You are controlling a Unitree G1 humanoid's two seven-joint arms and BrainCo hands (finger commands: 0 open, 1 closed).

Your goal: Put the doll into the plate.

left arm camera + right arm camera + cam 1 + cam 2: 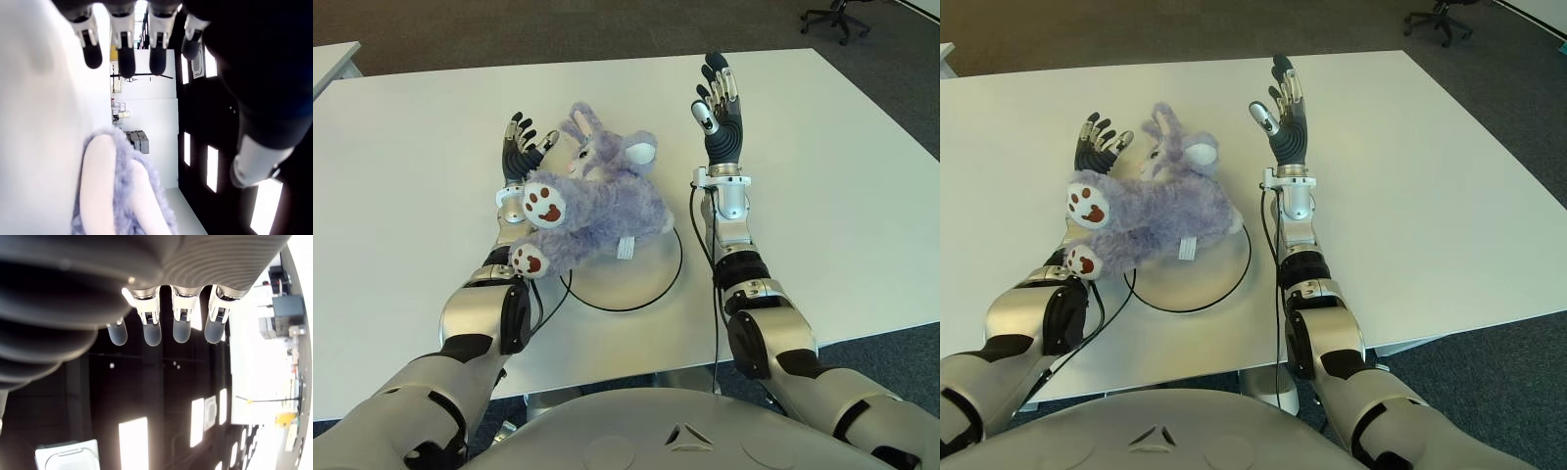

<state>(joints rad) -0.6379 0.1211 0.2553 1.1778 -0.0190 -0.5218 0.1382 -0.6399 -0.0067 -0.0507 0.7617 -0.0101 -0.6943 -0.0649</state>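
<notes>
A purple plush doll (pixel 599 209) with white paws and brown paw prints lies on the white, dark-rimmed plate (pixel 646 277), its head pointing away from me and its feet hanging over the plate's left rim. My left hand (pixel 521 150) is just left of the doll, fingers spread and holding nothing; the doll's ear (pixel 115 191) shows in the left wrist view. My right hand (pixel 719 110) stands upright to the right of the plate, palm inward, fingers straight and empty.
The white table (pixel 822 166) stretches around the plate, with its front edge close to my body. A black cable (pixel 713 264) runs along my right forearm. An office chair (pixel 837 17) stands on the dark floor beyond the far right corner.
</notes>
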